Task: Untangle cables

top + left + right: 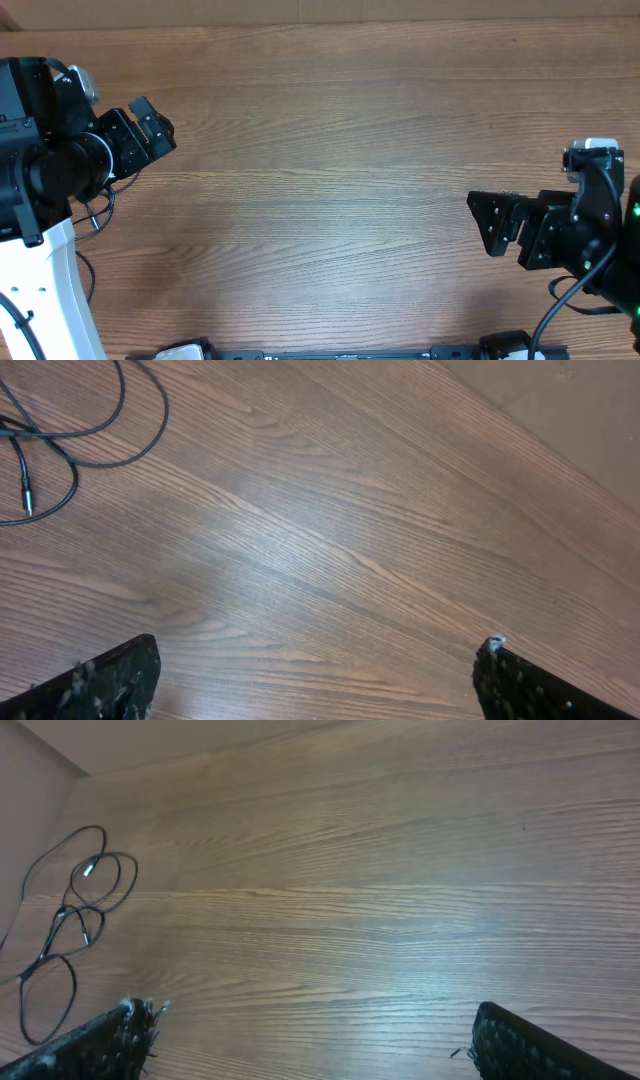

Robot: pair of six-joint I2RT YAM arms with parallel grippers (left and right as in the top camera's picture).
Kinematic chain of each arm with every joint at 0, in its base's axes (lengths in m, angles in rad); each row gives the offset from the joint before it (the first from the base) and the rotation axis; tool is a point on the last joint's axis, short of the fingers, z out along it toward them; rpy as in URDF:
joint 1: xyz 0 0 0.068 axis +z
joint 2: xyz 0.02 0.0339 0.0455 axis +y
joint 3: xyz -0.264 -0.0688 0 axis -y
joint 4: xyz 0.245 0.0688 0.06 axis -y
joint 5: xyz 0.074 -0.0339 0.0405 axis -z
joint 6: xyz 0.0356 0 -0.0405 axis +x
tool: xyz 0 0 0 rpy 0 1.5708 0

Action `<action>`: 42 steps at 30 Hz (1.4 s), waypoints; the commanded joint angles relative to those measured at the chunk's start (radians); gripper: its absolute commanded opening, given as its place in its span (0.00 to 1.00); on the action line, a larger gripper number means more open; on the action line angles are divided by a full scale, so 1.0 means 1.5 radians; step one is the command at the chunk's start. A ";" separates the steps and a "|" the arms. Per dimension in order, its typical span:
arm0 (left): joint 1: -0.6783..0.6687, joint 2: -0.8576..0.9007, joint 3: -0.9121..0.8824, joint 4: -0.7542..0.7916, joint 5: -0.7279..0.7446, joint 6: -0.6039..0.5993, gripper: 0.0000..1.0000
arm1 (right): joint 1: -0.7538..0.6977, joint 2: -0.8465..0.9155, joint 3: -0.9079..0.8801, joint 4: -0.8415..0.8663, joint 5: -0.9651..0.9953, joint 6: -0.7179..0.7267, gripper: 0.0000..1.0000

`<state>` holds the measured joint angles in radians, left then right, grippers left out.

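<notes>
Left gripper (157, 122), at ten o'clock, angles toward centre, jaws spread wide and empty. Right gripper (482, 223), at three o'clock, gapes likewise. The cables (62, 913) lie looped at nine o'clock beside the left arm.

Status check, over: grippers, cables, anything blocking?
Left gripper open, empty. Right gripper open, empty. Cables in tangled loops on the table, untouched. Nothing in the way.

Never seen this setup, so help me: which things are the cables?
On the wooden table, look to the left edge of the right wrist view. The cables are thin black cords in loose overlapping loops, with small pale plug tips.
</notes>
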<state>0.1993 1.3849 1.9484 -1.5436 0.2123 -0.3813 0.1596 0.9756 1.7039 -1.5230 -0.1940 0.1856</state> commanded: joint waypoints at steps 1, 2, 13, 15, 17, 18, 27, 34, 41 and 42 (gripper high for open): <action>-0.002 0.001 0.001 0.000 -0.007 0.015 1.00 | 0.001 0.007 0.009 -0.001 0.029 -0.021 1.00; -0.002 0.001 0.001 0.000 -0.007 0.015 1.00 | 0.001 0.007 0.009 0.000 0.050 -0.025 1.00; -0.002 0.001 0.001 0.000 -0.007 0.015 1.00 | 0.001 -0.047 -0.123 0.248 0.084 -0.020 1.00; -0.002 0.001 0.001 0.000 -0.007 0.015 1.00 | 0.001 -0.104 -0.238 0.381 0.083 -0.020 1.00; -0.002 0.001 0.001 0.000 -0.006 0.015 0.99 | -0.003 -0.150 -0.330 0.465 0.083 -0.020 1.00; -0.002 0.001 0.001 -0.001 -0.006 0.015 1.00 | -0.006 -0.174 -0.379 0.507 0.084 -0.020 1.00; -0.002 0.001 0.001 0.000 -0.007 0.015 1.00 | -0.057 -0.367 -0.764 0.861 0.084 -0.025 1.00; -0.002 0.001 0.001 0.000 -0.007 0.015 0.99 | -0.089 -0.520 -0.982 1.003 0.084 -0.029 1.00; -0.002 0.001 0.001 0.000 -0.007 0.015 1.00 | -0.091 -0.582 -1.072 0.985 0.082 -0.060 1.00; -0.002 0.001 0.001 -0.001 -0.006 0.015 1.00 | -0.091 -0.586 -1.079 0.983 0.081 -0.060 1.00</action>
<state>0.1978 1.3861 1.9472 -1.5459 0.2054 -0.3813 0.0288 0.1242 0.1188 -0.0463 -0.0772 0.1146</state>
